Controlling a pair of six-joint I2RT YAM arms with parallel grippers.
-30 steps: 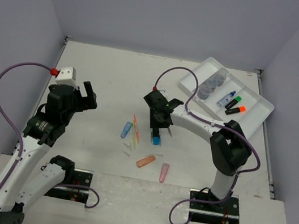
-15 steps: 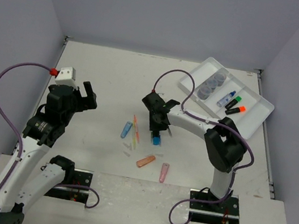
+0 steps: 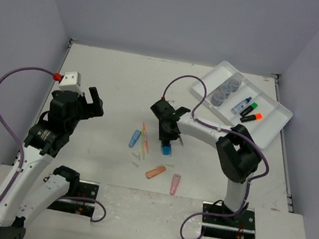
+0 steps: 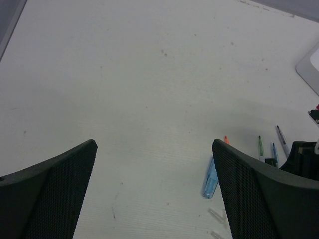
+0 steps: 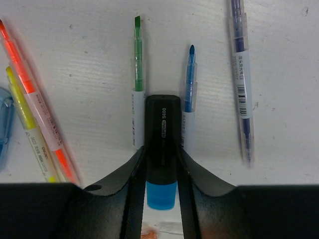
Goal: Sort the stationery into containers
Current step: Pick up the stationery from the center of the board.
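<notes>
My right gripper (image 3: 167, 140) (image 5: 161, 154) is shut on a black highlighter (image 5: 162, 132) with a blue cap (image 3: 166, 151), low over the table between a green pen (image 5: 138, 74) and a blue pen (image 5: 190, 79). A purple pen (image 5: 240, 74) lies to the right; orange (image 5: 30, 114) and yellow (image 5: 25, 134) pens lie to the left. A blue capsule (image 3: 135, 138) (image 4: 210, 179), an orange one (image 3: 155, 171) and a pink one (image 3: 175, 184) lie nearby. My left gripper (image 3: 92, 103) (image 4: 153, 144) hangs open and empty at the left.
The white tray (image 3: 266, 132) sits at the back right, holding three round pots (image 3: 225, 91), a blue-capped marker (image 3: 241, 104), a green-capped highlighter (image 3: 250, 110) and an orange-capped one (image 3: 252, 117). Grey walls close in the table on three sides.
The right arm has moved slightly down, still holding the blue-capped highlighter. The left arm has not moved.
</notes>
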